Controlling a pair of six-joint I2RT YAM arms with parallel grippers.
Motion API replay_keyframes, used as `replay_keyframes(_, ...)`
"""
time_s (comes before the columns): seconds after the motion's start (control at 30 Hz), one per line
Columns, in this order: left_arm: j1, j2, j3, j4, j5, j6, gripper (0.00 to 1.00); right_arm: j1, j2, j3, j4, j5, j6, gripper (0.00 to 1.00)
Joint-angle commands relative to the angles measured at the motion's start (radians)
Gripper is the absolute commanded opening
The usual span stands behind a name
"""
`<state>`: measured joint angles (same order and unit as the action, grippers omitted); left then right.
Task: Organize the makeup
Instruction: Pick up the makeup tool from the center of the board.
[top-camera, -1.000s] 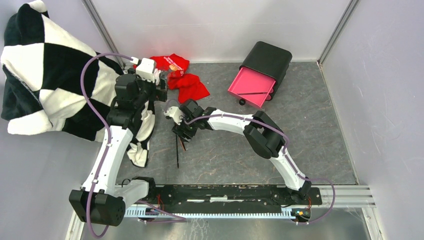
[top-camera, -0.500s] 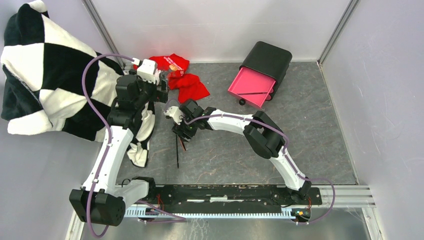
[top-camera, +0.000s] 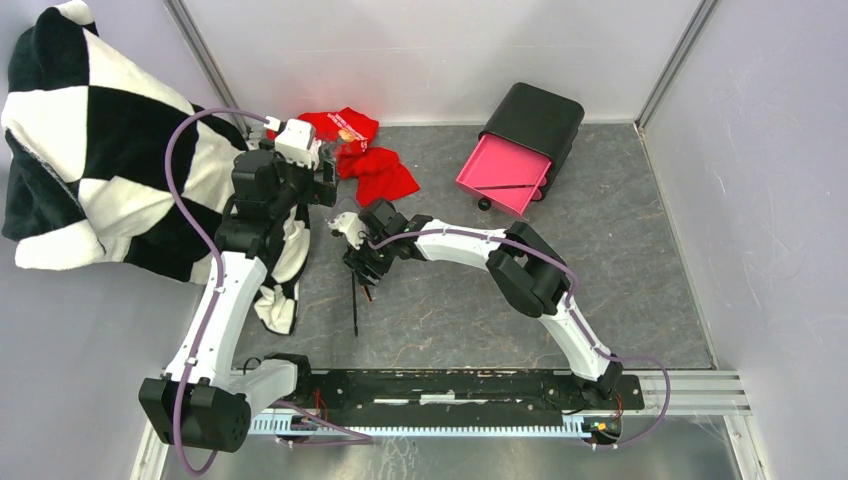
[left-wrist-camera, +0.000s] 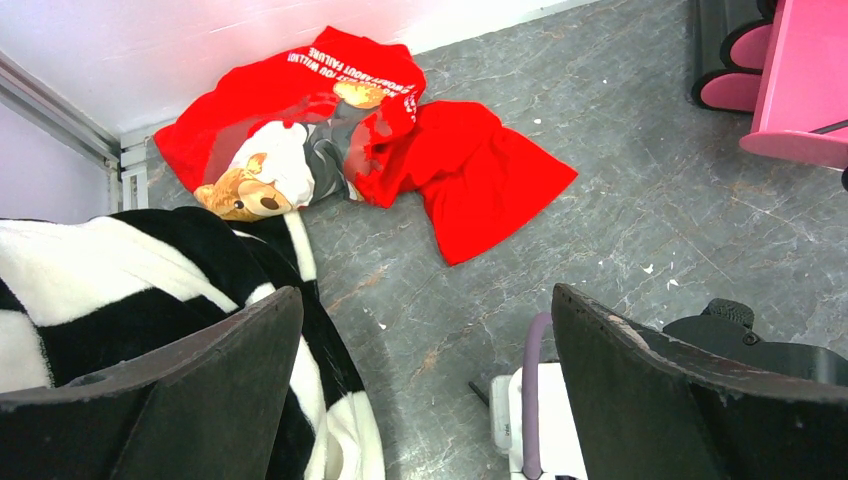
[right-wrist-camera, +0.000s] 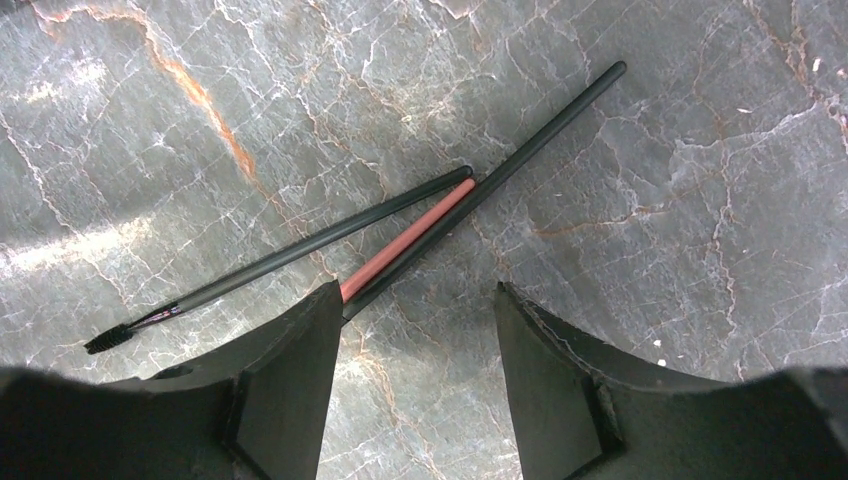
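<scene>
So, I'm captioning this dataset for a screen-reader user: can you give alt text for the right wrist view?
The right gripper hangs open over three thin makeup sticks bunched on a grey marbled table: a black spoolie brush, a salmon-pink pencil and a longer black stick. Two disappear behind one finger.

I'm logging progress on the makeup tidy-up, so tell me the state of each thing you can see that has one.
left gripper: open, empty.
right gripper: open, over the pencils.
pencils: three, lying crossed on the table.
pink drawer: pulled out, one thin stick inside.
red cloth: crumpled by the back wall.
blanket: heaped at far left.
</scene>
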<state>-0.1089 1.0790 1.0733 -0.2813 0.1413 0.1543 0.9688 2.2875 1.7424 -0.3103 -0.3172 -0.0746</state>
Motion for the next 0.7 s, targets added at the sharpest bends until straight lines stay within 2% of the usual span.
replay_keyframes(0.0, 0.003, -0.009, 0.001, 0.034, 0.024, -0.015, 1.00, 0.004, -0.013, -0.009, 0.023, 0.010, 0.012, 0.64)
replay_keyframes(0.27, 0.003, -0.008, -0.001, 0.034, 0.026, -0.013, 1.00, 0.005, -0.005, -0.029, 0.023, 0.042, 0.001, 0.60)
replay_keyframes(0.67, 0.002, 0.001, -0.001, 0.034, 0.023, -0.009, 1.00, 0.016, -0.014, -0.068, 0.027, 0.107, -0.007, 0.58)
